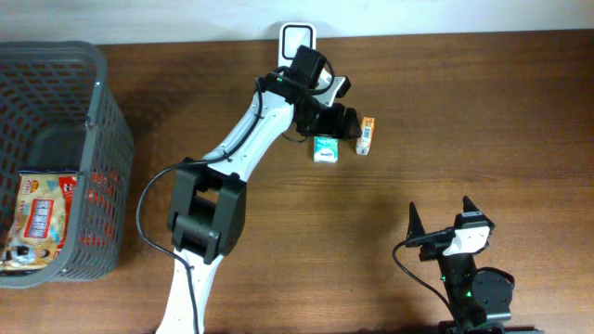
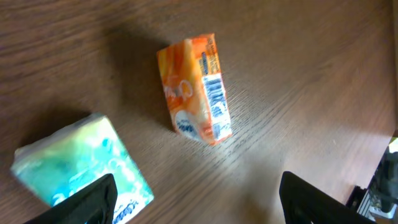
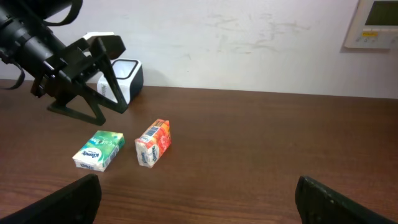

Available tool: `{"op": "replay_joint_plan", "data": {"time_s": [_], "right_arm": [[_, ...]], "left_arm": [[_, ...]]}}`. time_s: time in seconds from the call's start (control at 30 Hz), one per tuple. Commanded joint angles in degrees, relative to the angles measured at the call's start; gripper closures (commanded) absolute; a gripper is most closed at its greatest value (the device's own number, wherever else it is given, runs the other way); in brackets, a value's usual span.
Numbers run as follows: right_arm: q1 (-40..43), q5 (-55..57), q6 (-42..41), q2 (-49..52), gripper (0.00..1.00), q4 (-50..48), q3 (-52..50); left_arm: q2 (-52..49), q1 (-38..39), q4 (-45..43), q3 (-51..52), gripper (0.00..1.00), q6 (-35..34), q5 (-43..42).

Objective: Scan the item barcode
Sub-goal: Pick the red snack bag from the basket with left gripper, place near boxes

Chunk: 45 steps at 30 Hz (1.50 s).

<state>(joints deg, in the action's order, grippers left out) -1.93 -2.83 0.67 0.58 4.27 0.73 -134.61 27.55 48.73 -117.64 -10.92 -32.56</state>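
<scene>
The brown wooden table (image 1: 483, 111) is standing before a white wall (image 3: 249, 37) on the far side. Your left gripper (image 2: 198, 180) and right gripper (image 3: 198, 180) are both gaping wide, empty.

I see my left arm (image 1: 252, 130) as white tubular links between chunky black joint housings (image 1: 206, 209), a thin black cable (image 1: 139, 209) looping beside it. My right arm (image 1: 483, 292) is mostly black, with a white wrist block (image 1: 464, 239) and pointed black fingers (image 1: 415, 223).
</scene>
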Motion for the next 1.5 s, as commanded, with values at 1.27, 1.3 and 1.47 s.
{"op": "replay_joint_plan", "data": {"time_s": [1.27,1.3,1.47], "right_arm": [[-0.3,-0.3,0.4,-0.3,0.01,0.1,-0.4],[-0.3,-0.3,0.4,-0.3,0.01,0.0,-0.4],[-0.3,-0.3,0.4,-0.3,0.02,0.1,-0.4]], "left_arm": [[16.4,-64.4,21.1,16.8,1.0,5.4,17.2],[16.4,-64.3,24.6,9.3,1.0,5.4,14.4],[16.5,-64.3,35.6,-29.2,1.0,4.3,11.8]]}}
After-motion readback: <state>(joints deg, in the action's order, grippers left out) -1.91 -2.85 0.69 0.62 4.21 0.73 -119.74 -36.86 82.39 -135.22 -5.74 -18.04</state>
